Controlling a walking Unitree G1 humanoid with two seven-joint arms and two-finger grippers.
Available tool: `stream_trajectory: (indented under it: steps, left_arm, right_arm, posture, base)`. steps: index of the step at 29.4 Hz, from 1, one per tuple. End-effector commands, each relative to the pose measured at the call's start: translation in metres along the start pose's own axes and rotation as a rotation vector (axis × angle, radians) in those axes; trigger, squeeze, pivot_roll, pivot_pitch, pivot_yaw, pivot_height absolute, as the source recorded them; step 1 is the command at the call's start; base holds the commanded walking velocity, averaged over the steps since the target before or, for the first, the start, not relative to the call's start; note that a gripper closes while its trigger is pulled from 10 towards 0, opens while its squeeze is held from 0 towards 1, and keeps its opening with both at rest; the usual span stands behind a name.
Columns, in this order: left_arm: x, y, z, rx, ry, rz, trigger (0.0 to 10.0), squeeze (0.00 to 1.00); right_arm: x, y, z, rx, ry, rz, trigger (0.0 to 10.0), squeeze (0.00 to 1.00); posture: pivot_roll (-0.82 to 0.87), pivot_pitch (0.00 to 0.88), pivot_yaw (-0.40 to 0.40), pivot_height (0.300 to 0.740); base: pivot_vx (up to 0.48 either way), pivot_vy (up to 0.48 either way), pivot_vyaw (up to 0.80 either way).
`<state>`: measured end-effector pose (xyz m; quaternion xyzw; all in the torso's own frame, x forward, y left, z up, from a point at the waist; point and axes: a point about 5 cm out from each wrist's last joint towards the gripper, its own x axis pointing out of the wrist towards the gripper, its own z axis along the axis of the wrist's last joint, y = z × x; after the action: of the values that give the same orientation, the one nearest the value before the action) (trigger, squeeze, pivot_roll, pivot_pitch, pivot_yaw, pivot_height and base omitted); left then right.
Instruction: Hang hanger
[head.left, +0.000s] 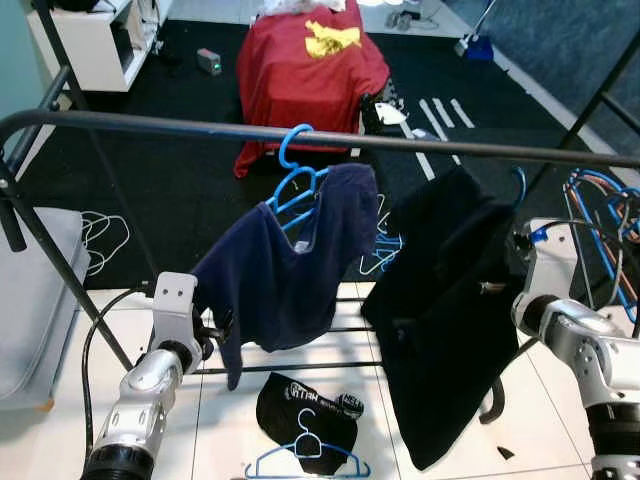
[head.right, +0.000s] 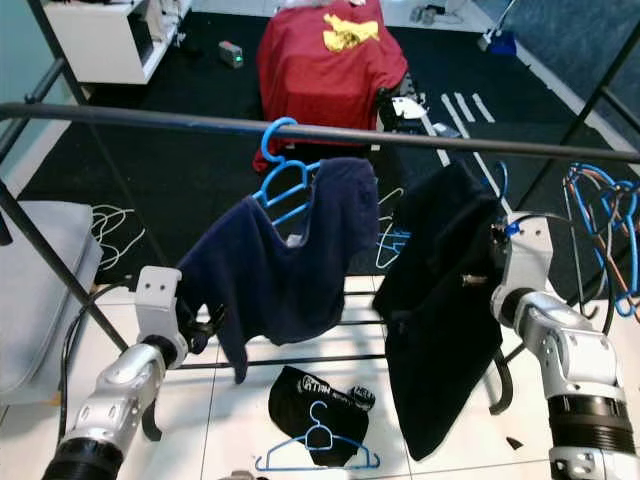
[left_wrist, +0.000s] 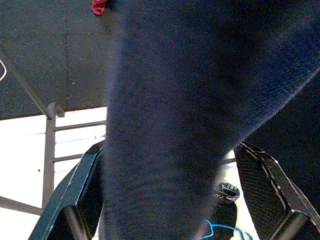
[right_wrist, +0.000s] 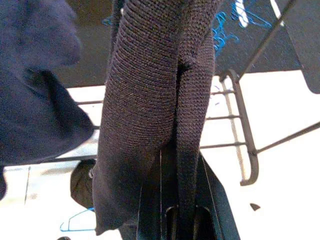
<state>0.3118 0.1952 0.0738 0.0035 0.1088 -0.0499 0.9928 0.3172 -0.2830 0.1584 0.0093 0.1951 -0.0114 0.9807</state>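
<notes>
Overhead, two garments (head.left: 290, 270), one rail (head.left: 200, 125).

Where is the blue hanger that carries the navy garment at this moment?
In the left eye view the blue hanger hangs by its hook on the black rail, near the middle, with the navy garment draped on it, left of the black garment.

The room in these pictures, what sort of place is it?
Probably a home laundry or bedroom corner: a black metal clothes rail carries a navy garment on a blue plastic hanger, a black cloth lies on white floor tiles, and a red cloth lies behind.
</notes>
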Motion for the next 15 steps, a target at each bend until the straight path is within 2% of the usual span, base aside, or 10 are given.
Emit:
stream_trajectory:
  steps: [1,6,8,9,11,15]
  left_arm:
    - [-0.003,0.001,-0.010,0.012,0.039,0.000,10.0,0.00]
    - [-0.002,-0.001,-0.009,0.013,0.033,-0.006,10.0,0.00]
    - [-0.002,-0.003,-0.010,0.023,0.036,-0.017,10.0,0.00]
    - [-0.002,-0.003,-0.010,0.023,0.036,-0.017,10.0,0.00]
    - [-0.003,-0.005,-0.013,0.036,0.047,-0.028,10.0,0.00]
    - [-0.004,-0.005,-0.014,0.038,0.048,-0.028,10.0,0.00]
  right_arm:
    - [-0.004,-0.008,0.014,-0.013,-0.056,-0.021,10.0,0.00]
    - [-0.006,0.004,0.030,-0.062,-0.157,0.078,10.0,0.00]
    - [-0.015,0.022,0.051,-0.138,-0.267,0.205,10.0,0.00]
    - [-0.015,0.022,0.051,-0.138,-0.267,0.205,10.0,0.00]
    - [-0.021,0.034,0.063,-0.173,-0.316,0.286,10.0,0.00]
    - [-0.018,0.032,0.066,-0.172,-0.313,0.267,10.0,0.00]
  posture:
    - [0.05,0.165,-0.070,0.740]
    - [0.05,0.163,-0.070,0.740]
    - [0.05,0.161,-0.070,0.740]
    - [0.05,0.161,-0.070,0.740]
    - [0.05,0.161,-0.069,0.740]
    - [0.05,0.160,-0.071,0.740]
  base:
    - [0.000,0.000,0.00]
    - [0.000,0.000,0.00]
    - [0.000,0.000,0.00]
    - [0.000,0.000,0.00]
    - [0.000,0.000,0.00]
    - [0.000,0.000,0.00]
